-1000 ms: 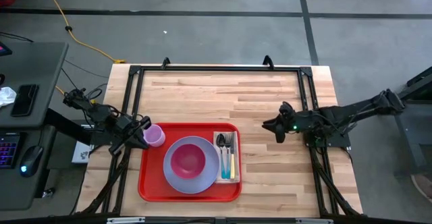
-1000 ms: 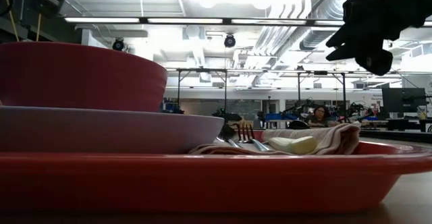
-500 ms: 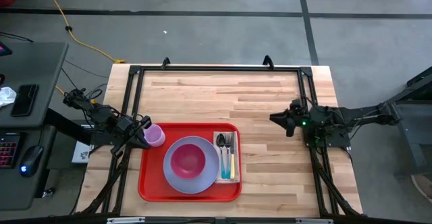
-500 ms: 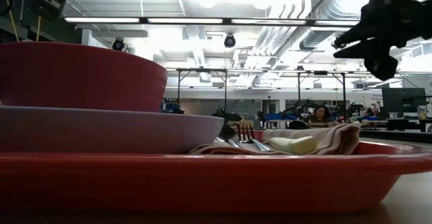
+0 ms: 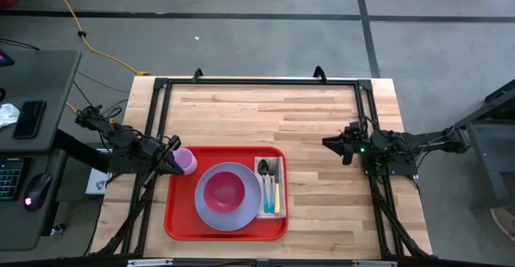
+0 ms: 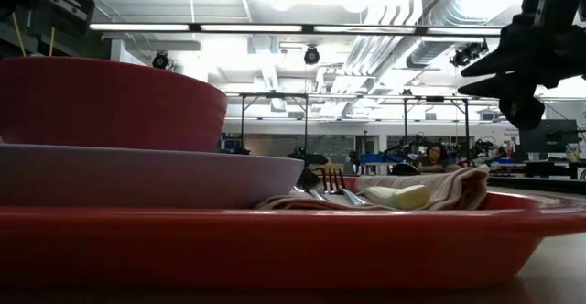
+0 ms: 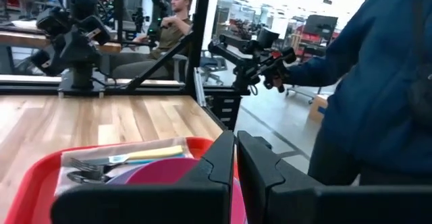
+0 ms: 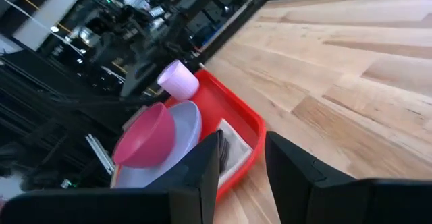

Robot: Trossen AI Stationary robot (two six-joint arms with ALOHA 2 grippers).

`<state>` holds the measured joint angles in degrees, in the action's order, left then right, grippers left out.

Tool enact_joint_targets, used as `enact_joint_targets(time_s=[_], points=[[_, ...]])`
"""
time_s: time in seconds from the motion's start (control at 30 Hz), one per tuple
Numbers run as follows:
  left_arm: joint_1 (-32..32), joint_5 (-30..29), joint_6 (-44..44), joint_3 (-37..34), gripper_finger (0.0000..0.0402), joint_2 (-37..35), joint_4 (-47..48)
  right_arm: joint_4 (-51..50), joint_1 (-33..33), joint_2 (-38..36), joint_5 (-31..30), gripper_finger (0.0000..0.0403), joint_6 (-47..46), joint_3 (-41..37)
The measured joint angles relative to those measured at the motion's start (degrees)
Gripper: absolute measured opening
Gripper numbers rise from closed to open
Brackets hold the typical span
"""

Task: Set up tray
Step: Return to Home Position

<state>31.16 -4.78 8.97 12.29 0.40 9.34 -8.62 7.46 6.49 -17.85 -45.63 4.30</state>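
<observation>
One tray [image 5: 177,223] is set on the near half of the table [image 5: 257,114]. On it are counted one plate [image 5: 246,211] with one bowl [image 5: 224,190], one cup [image 5: 187,162] and one napkin [image 5: 281,164] bearing three utensils [image 5: 273,174]. The left gripper [image 5: 172,164], fingers pressed together, is held just beside the cup. The right gripper [image 5: 328,144], fingers parted, is held well apart near the table's right edge.

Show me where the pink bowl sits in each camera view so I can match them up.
High view: pink bowl on the lilac plate, middle of the red tray.
Low view: bowl fills the left, above the plate.
Left wrist view: bowl partly hidden behind the left end effector.
Right wrist view: bowl on the plate beside the lilac cup.
Shared landmark: the red tray.
</observation>
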Motion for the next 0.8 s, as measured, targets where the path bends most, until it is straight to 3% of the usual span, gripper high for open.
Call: enact_joint_targets(time_s=[0.23,0.43,0.63,0.8], points=[[0.0,-3.9,-1.2,0.0,0.0049,0.0,0.7,0.5,0.0,-0.2,-1.2,0.0098,1.1,-0.1],[0.0,-3.7,-1.9,-0.2,0.0049,0.0,0.4,2.3,0.0,-0.2,3.0,0.0098,6.2,-0.2],[0.0,-1.5,-3.9,-5.5,0.0049,0.0,-6.7,5.7,0.0,-0.2,1.0,0.0098,16.2,-0.2],[0.0,-2.2,-2.6,-10.1,0.0049,0.0,-11.6,3.9,0.0,-0.2,-1.1,0.0098,19.4,-0.2]])
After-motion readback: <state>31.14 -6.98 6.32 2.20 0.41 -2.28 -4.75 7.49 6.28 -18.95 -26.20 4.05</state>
